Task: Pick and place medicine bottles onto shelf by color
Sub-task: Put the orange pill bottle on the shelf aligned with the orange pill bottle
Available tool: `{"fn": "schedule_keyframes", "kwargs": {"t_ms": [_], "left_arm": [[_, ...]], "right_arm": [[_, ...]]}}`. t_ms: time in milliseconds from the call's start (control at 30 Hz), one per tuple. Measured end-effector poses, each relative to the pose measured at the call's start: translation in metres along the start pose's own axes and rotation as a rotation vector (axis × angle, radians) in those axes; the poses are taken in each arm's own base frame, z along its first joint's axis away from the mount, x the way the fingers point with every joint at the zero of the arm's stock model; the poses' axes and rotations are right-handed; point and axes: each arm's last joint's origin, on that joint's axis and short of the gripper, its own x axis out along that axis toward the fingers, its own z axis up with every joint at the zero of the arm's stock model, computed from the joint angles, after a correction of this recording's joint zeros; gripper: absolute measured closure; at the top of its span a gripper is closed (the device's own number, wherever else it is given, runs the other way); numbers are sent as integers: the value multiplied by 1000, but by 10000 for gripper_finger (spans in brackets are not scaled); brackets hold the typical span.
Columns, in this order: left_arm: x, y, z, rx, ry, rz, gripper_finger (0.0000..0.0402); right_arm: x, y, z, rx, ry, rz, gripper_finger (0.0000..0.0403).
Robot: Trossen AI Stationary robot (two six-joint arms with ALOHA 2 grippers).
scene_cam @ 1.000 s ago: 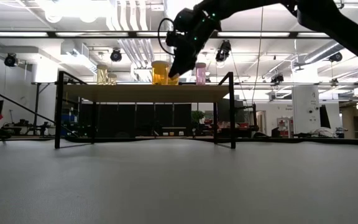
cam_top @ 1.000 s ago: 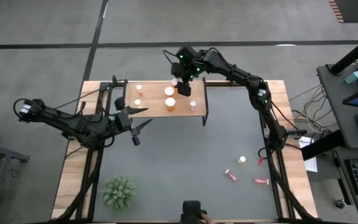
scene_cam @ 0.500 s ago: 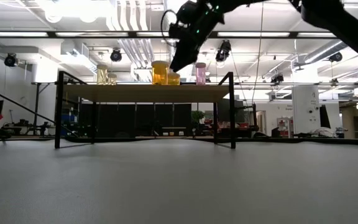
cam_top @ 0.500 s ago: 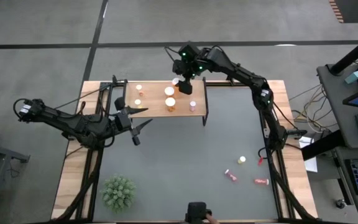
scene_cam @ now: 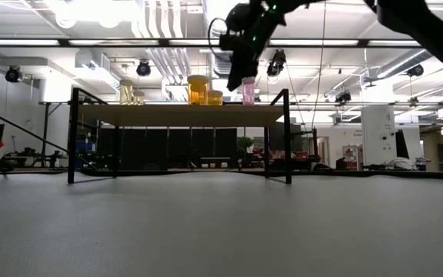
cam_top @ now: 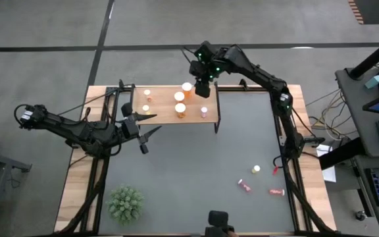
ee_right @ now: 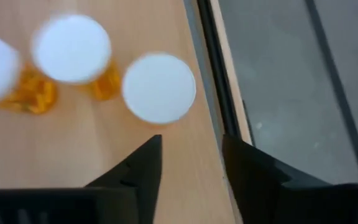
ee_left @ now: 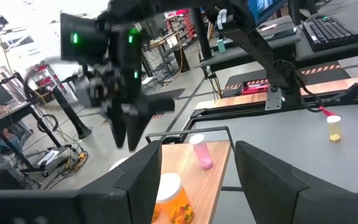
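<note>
The light-brown shelf (cam_top: 166, 113) stands at the table's far left. On it stand several white-capped bottles: yellow ones (cam_top: 147, 93) at the left, orange ones (cam_top: 179, 97) in the middle, a small orange one (cam_top: 187, 86) at the far edge and a pink one (cam_top: 204, 110) at the right end. My right gripper (cam_top: 202, 91) hovers open and empty above the shelf's right part, also in the low view (scene_cam: 241, 78) and its wrist view (ee_right: 191, 158), where white caps (ee_right: 159, 87) lie below. My left gripper (cam_top: 147, 132) waits open near the shelf's near edge, also in its wrist view (ee_left: 194, 177).
Loose bottles lie at the table's near right: a yellow one (cam_top: 256, 168) and two pink ones (cam_top: 244, 186) (cam_top: 277, 192). A green spiky plant (cam_top: 126, 203) stands at the near left. The shelf's black legs (scene_cam: 287, 135) rise from the table.
My right gripper has risen from the small orange bottle at the shelf's far edge and gone toward the table's right edge, above the shelf's right part. The bottle stays upright on the shelf.
</note>
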Motion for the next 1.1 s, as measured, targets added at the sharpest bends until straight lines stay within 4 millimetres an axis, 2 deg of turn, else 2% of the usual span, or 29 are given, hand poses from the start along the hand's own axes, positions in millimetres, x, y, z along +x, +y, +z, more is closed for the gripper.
{"fn": "schedule_keyframes", "kwargs": {"t_ms": [133, 433, 767, 1100], "left_arm": [[0, 0, 0, 0, 0, 0, 214], [0, 0, 0, 1, 1, 0, 214], [0, 0, 0, 1, 1, 0, 214], [0, 0, 0, 1, 1, 0, 214]], "right_arm": [[16, -1, -2, 4, 32, 15, 294], [26, 3, 8, -13, -42, 2, 350], [26, 3, 7, -4, -30, 5, 365], [35, 5, 13, -15, -70, -4, 365]]}}
